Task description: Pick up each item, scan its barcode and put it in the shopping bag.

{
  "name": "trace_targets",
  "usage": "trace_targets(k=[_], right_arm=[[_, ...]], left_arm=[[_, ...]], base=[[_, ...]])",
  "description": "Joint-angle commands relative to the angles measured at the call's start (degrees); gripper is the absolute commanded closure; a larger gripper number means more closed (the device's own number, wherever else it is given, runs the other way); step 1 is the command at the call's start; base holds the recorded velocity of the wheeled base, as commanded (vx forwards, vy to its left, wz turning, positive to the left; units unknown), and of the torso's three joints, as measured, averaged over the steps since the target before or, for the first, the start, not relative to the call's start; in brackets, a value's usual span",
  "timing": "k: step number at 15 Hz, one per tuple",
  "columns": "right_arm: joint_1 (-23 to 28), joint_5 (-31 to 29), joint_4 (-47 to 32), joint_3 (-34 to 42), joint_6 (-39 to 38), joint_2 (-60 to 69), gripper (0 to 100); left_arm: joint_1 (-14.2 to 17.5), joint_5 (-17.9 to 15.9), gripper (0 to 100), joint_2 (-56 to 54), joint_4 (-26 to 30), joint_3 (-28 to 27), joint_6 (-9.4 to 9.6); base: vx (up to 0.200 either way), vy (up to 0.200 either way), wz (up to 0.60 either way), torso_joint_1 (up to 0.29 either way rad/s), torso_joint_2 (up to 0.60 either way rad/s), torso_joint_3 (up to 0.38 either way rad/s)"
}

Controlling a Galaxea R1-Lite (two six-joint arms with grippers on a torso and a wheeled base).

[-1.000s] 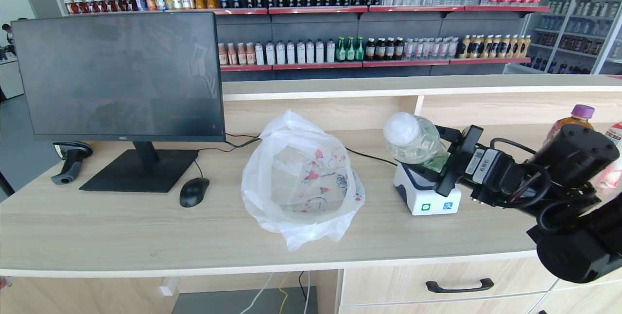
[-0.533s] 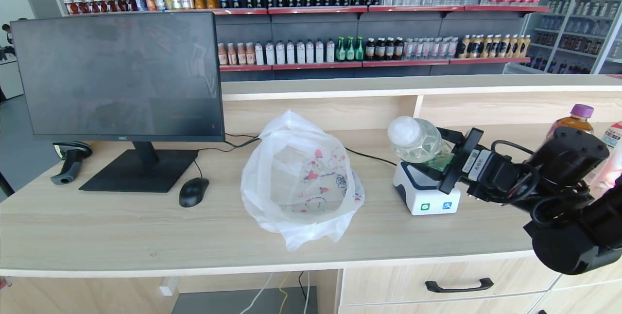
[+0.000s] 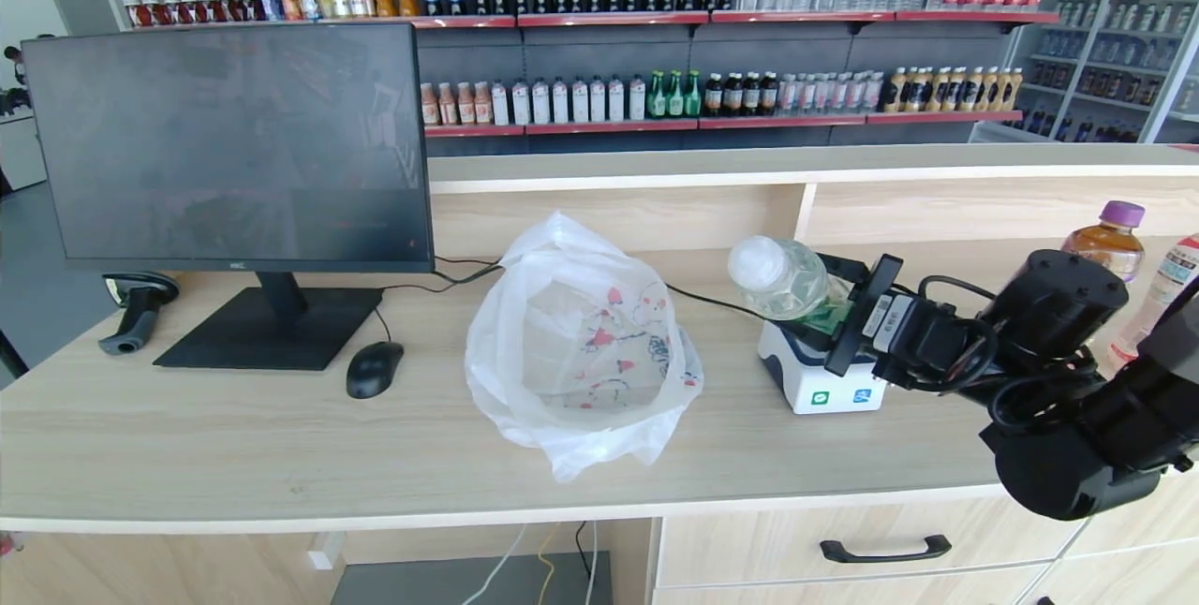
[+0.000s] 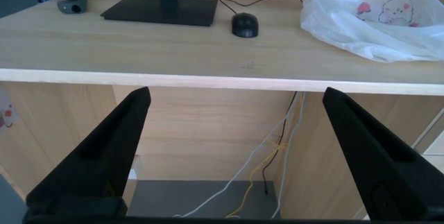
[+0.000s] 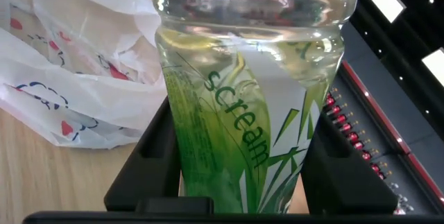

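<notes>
My right gripper (image 3: 829, 301) is shut on a clear bottle with a green label (image 3: 782, 279), held on its side just above the small white scanner box (image 3: 822, 373). Its white cap points toward the white plastic shopping bag (image 3: 581, 343), which stands open at the middle of the counter. In the right wrist view the bottle (image 5: 250, 99) sits between the black fingers (image 5: 156, 148), with the bag (image 5: 76, 64) behind it. My left gripper (image 4: 232, 154) hangs open below the counter's front edge, nothing between its fingers.
A monitor (image 3: 229, 146), a mouse (image 3: 374, 369) and a handheld scanner (image 3: 139, 305) occupy the counter's left part. An amber bottle with a purple cap (image 3: 1107, 244) and another bottle (image 3: 1161, 291) stand at the far right. Cables run behind the bag.
The right arm has lowered and shifted left with the bottle, bringing it closer to the scanner box. The bag and the left gripper have stayed put.
</notes>
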State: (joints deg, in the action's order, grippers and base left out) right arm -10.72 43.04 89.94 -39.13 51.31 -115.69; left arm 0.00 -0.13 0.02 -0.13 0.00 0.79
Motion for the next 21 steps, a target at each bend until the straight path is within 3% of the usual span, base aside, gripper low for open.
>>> trace_targets(k=[1,21], right_arm=[[0.08,0.64,0.06,-1.39,0.02,-1.73,100],[-0.1,0.64,0.06,-1.74,0.72,-2.35,100]], left_arm=[[0.0,0.05,0,-0.02,-0.04,0.0,0.0],[0.0,-0.04,0,-0.02,-0.04,0.0,0.0]], base=[[0.0,0.0,0.0,0.0,0.0,0.0],[0.0,0.0,0.0,0.0,0.0,0.0]])
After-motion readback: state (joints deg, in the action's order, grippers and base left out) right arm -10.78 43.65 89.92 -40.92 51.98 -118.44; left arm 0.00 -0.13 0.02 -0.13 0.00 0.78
